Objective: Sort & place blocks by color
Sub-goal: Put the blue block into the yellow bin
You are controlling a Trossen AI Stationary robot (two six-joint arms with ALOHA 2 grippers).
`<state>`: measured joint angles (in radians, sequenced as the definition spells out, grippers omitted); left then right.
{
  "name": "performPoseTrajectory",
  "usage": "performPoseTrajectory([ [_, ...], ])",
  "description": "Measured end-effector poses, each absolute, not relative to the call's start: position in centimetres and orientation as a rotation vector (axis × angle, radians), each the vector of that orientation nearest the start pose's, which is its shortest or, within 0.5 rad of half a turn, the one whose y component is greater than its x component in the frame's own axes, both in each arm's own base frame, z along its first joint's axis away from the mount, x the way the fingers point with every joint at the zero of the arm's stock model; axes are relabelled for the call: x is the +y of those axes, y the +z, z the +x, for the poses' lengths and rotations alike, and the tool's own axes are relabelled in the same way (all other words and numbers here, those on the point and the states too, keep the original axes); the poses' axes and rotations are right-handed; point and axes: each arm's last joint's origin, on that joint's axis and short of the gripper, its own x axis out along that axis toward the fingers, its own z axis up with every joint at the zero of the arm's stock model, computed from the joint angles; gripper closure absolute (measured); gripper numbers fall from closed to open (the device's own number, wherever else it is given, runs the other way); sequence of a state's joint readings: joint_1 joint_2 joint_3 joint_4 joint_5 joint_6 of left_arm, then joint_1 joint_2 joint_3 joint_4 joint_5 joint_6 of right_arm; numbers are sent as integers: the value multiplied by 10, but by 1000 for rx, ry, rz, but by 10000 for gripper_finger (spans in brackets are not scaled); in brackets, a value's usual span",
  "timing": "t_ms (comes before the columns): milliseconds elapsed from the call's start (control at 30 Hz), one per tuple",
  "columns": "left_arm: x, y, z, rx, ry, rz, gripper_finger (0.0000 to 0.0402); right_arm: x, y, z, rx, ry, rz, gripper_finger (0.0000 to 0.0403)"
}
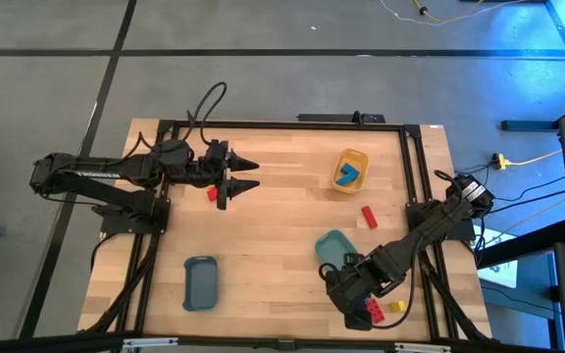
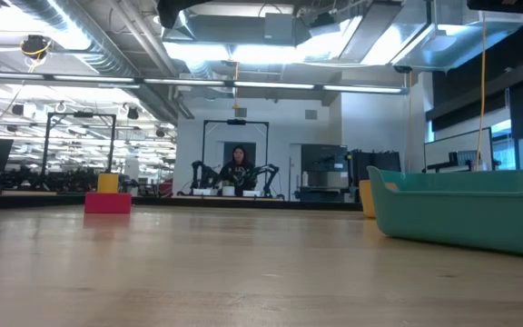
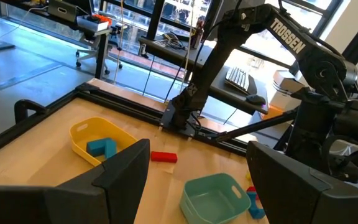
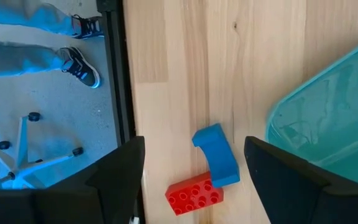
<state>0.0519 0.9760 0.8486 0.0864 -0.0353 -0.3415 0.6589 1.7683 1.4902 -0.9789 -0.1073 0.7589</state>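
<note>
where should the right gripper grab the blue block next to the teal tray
Grip the blue block across its long flat sides, coming straight down from above. It lies flat on the table, one end touching the red block, so take the free end. The right gripper hovers over it, fingers open.

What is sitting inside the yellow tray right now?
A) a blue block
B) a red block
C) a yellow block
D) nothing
A: the high view shows a blue block lying inside the yellow tray, and the left wrist view shows the same; the nearest red block lies outside it on the table.
</note>
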Motion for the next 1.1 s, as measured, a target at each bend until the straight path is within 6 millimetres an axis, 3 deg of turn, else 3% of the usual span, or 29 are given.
performPoseTrajectory([
  [500, 12, 347, 219, 25, 93, -341, 140, 247, 259, 261, 1376, 215, 264, 127],
  [1100, 12, 347, 219, 25, 93, -341, 140, 254, 259, 255, 1378, 234, 248, 127],
])
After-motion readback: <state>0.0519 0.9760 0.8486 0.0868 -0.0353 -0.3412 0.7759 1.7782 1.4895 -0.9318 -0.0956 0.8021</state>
